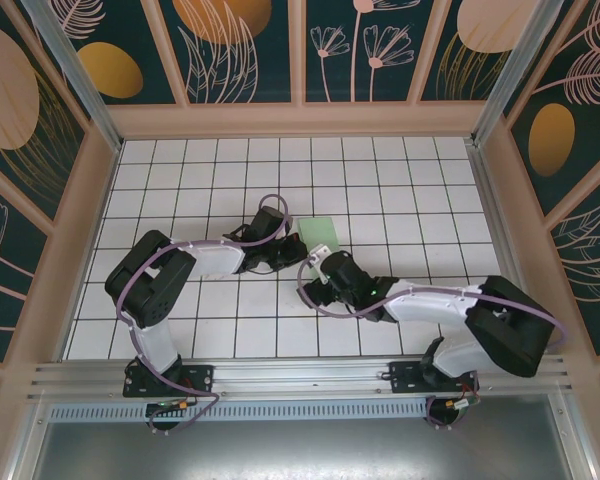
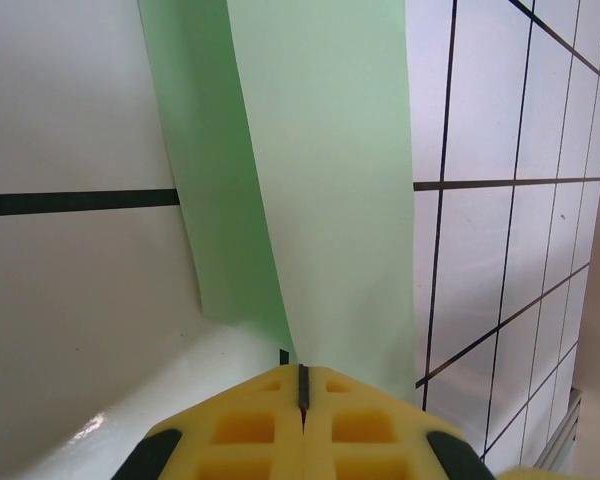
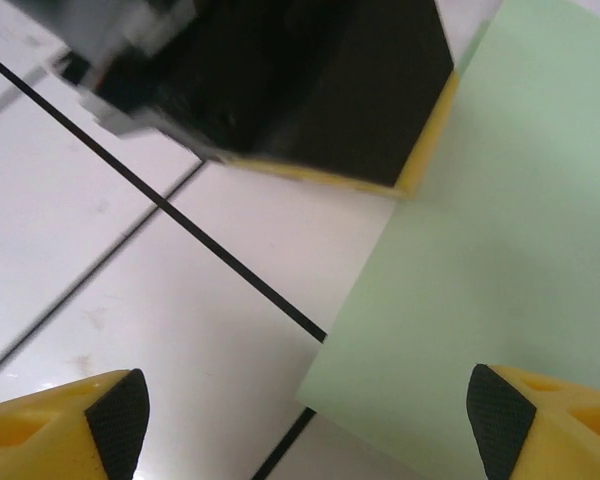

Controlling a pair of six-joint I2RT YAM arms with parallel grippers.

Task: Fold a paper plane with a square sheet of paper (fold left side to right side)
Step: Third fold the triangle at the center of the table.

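The square sheet of paper (image 1: pixel 322 230) lies pale green near the middle of the tiled table, doubled over into a strip about one tile wide. In the left wrist view its lighter upper layer (image 2: pixel 330 180) rises over a shadowed lower layer and runs down into my fingertips. My left gripper (image 1: pixel 292 248) (image 2: pixel 302 370) is shut on that layer partway along the sheet's left edge. My right gripper (image 1: pixel 318 256) (image 3: pixel 305 420) hovers open just in front of the sheet, whose near corner (image 3: pixel 480 260) lies flat below and between its fingers, untouched.
The white grid table (image 1: pixel 180 190) is walled by a wooden frame and patterned panels (image 1: pixel 300 110). Both arms meet at the centre, the left gripper's black body (image 3: pixel 310 90) close in front of the right wrist camera. A metal rail (image 1: pixel 300 375) runs along the near edge.
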